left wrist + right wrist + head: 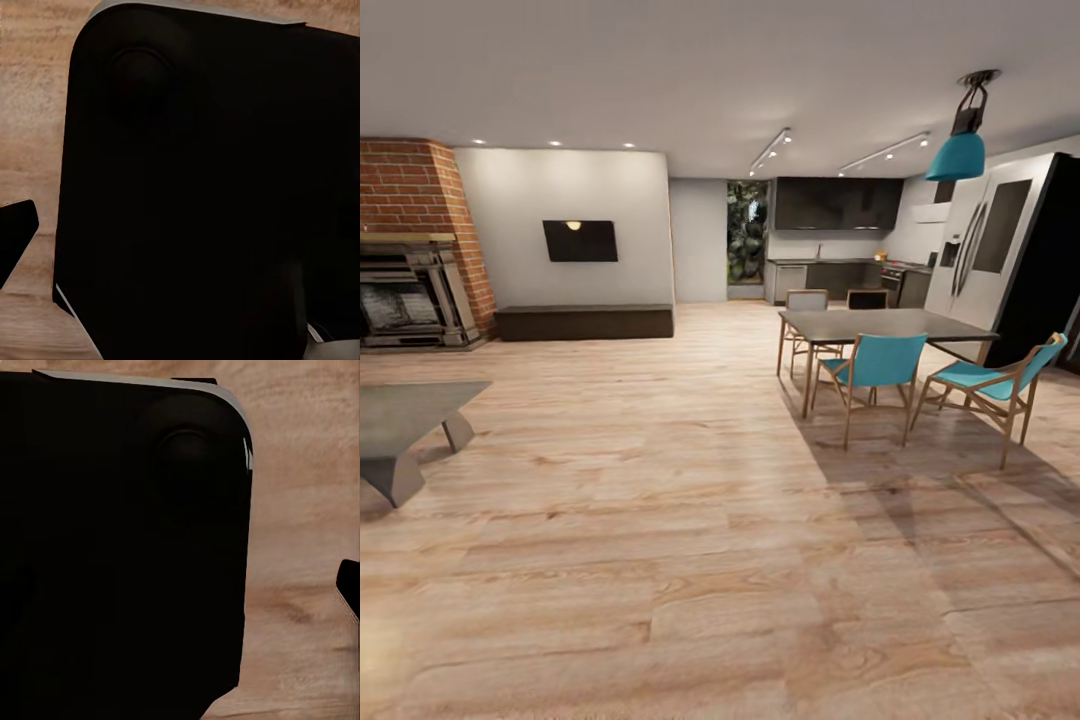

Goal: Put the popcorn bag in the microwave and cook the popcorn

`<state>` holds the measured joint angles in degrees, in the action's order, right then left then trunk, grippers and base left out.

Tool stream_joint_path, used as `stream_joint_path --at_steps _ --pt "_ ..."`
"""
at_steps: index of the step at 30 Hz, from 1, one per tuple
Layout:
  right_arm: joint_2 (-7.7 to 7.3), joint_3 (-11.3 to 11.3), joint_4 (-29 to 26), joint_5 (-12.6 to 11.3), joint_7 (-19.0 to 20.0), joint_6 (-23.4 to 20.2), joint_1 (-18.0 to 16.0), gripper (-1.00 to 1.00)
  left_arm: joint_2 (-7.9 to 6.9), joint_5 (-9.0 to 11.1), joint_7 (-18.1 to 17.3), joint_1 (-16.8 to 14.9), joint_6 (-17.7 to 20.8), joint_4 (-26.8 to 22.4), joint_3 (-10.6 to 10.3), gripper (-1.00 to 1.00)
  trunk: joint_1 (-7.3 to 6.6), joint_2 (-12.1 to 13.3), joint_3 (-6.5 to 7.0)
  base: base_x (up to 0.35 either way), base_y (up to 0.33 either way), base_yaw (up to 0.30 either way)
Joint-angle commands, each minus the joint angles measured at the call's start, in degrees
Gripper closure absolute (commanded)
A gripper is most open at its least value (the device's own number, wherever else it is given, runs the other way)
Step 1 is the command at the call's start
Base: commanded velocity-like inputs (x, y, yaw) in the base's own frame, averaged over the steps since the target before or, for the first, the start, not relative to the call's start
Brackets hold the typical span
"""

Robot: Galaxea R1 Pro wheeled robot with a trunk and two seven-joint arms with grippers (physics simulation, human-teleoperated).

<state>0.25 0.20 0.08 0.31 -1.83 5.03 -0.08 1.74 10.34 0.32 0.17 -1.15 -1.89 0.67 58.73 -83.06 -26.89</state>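
I stand in a living and dining room, far from the kitchen. The kitchen's grey countertop (825,262) runs over dark cabinets at the far back, right of centre. A tiny tan speck (880,256) sits on it, too small to identify. The popcorn bag and the microwave are out of view. In the left wrist view a dark fingertip (16,229) pokes in beside my black body panel (202,187), over wood floor. The right wrist view has a dark fingertip (349,585) beside the black panel (120,547). Neither view shows how the jaws stand.
A dark dining table (880,325) with teal chairs (875,365) stands ahead on the right, under a teal pendant lamp (960,150). A steel fridge (1000,250) is at the far right. A grey coffee table (405,420) is at left, with a brick fireplace (415,250) behind. Wood floor (660,480) stretches toward the kitchen.
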Motion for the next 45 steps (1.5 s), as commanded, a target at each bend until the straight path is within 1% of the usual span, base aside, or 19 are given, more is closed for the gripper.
stream_joint_path --at_steps 1,7,10,28,41,45 --pt "0.01 0.0 0.0 0.0 -0.2 0.2 0.0 -1.0 0.01 0.4 0.0 0.0 -0.1 -0.1 0.0 -1.0 0.0 0.0 -0.04 0.0 0.0 0.278" --pt "0.01 0.1 0.0 0.1 -0.2 0.1 0.0 -1.0 0.01 0.4 0.0 0.0 -0.1 -0.1 0.0 -1.0 0.0 0.0 -0.04 0.001 0.0 0.274" --pt "0.01 0.1 0.0 0.2 -0.1 0.0 0.0 -1.0 0.01 0.4 0.0 0.0 0.0 -0.1 0.0 -1.0 0.0 0.0 -0.04 0.15 0.0 0.094" --pt "0.01 0.2 0.0 0.0 0.0 -0.6 0.0 -1.0 0.0 0.6 0.0 0.0 0.4 0.0 -0.2 -1.0 0.0 0.0 -0.04 0.316 0.0 0.003" --pt "-0.04 -0.1 0.0 -0.2 -0.1 -0.7 0.0 -1.0 0.01 0.5 0.1 0.0 0.1 0.0 -0.1 -1.0 0.0 0.0 -0.04 0.322 0.0 0.0" --pt "0.0 0.0 0.0 -0.1 0.0 0.0 0.0 -1.0 0.01 0.6 0.1 0.0 0.4 0.0 -0.1 -1.0 0.0 0.0 -0.04 0.322 0.0 0.0"
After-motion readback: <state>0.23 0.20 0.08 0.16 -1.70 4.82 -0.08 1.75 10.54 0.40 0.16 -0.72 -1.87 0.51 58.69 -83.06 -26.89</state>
